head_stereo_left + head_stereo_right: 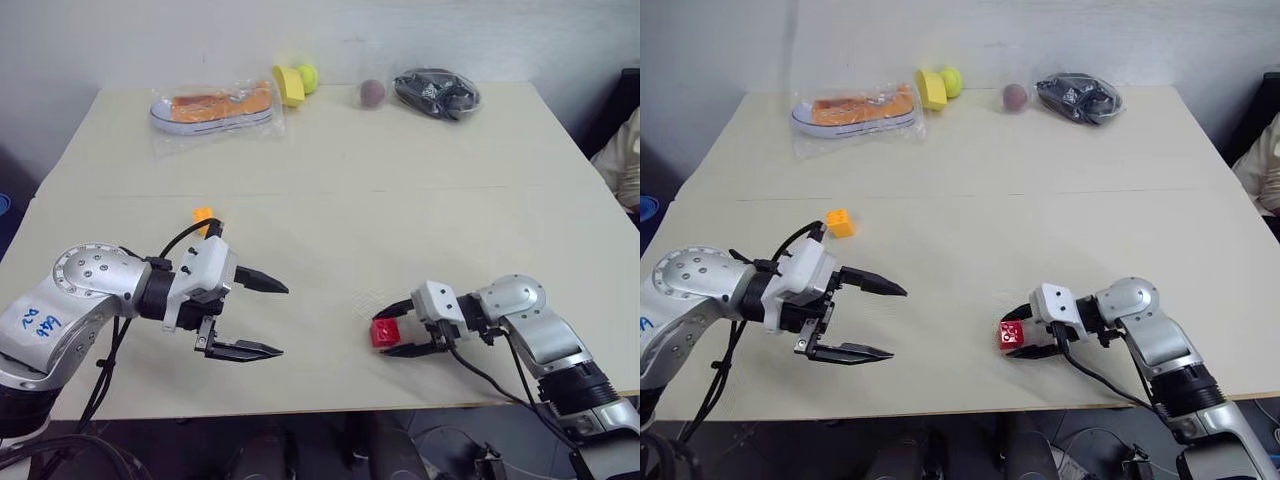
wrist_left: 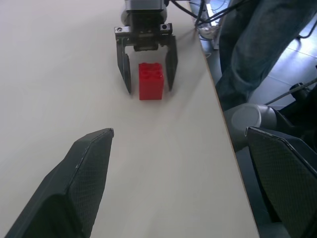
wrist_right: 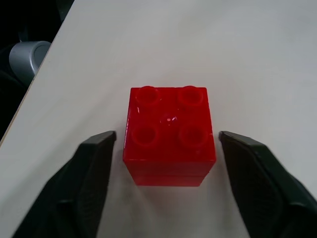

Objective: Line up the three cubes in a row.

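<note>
The small red studded plastic brick (image 3: pixel 170 135) stands near the pale counter's (image 1: pixel 330 170) front edge between the right hand's (image 1: pixel 392 335) parted fingers, apparently untouched. The left hand (image 1: pixel 868 318) gapes wide, empty. The orange-yellow studded brick (image 1: pixel 840 222) sits behind it.

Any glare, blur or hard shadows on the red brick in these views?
Right wrist view: red brick sharp, small specular glint on top between the studs, soft shadow at its base; the near fingers look softer. Left wrist view: brick in focus, own fingers large and fairly sharp. Head views: even light, faint shadows on the table, no glare.
</note>
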You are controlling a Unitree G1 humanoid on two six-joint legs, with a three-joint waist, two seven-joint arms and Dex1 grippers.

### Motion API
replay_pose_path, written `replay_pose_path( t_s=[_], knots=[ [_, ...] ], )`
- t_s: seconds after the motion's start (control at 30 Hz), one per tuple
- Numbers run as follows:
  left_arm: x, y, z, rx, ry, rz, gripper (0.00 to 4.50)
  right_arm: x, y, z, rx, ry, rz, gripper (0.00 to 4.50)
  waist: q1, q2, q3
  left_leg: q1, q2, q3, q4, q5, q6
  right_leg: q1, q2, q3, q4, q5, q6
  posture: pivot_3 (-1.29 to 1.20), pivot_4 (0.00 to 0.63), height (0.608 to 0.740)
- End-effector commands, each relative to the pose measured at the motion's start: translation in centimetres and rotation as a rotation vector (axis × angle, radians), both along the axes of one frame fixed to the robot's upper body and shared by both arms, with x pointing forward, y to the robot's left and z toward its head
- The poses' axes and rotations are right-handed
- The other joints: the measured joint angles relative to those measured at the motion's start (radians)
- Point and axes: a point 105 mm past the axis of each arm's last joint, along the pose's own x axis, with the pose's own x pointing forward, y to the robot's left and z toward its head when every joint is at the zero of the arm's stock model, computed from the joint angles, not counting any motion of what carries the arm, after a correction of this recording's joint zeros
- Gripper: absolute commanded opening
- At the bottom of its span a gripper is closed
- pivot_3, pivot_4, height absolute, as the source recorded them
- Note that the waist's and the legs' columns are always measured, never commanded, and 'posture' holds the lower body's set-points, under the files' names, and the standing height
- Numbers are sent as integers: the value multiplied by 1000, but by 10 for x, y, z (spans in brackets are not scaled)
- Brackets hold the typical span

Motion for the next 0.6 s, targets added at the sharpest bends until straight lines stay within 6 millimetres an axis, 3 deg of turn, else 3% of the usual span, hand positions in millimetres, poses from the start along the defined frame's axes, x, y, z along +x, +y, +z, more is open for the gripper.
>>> replay_pose_path(
  t_s=[0.03, 0.23, 0.33, 0.4, 0.47, 0.6],
  knots=[
    [9, 32, 8, -71, -23, 217, 4500, -2, 2, 22, 43, -25, 30, 4459, -3, 0, 0, 0, 0, 0, 0, 0, 0, 0, 0, 0, 0, 0, 0, 0, 150, 740],
    [0, 120, 0, -186, -15, 724, 4500, 2, -3, 63, 148, -27, -22, 4459, -2, 0, 0, 1, 3, 1, -1, -1, -1, 0, 0, -1, 0, -1, -2, 0, 150, 740],
    [-20, 182, -3, -151, -79, 989, 4500, 4, -6, 88, 212, -3, -47, 4459, 0, -2, 0, 1, 3, 1, 0, -1, -1, 0, -1, -1, 0, -1, -2, 0, 150, 740],
    [-28, 203, -3, -122, -96, 1054, 4500, 4, -7, 94, 225, 3, -55, 4459, 3, -2, 0, 2, 3, 0, 0, -2, -1, 0, -1, -2, 0, -1, -3, 0, 150, 740],
    [-31, 210, -4, -105, -106, 1067, 4500, 4, -7, 96, 230, 7, -59, 4459, 10, -3, 0, 2, 2, 0, 0, -2, 0, 0, -3, -2, 0, -2, -3, 0, 150, 740],
    [-24, 262, -7, 23, -120, 1156, 4500, 5, -3, 105, 235, -10, -42, 4459, 21, -3, -1, 2, 2, 0, 0, -3, 0, -1, -4, -3, 0, -2, -3, 0, 150, 740]
  ],
)
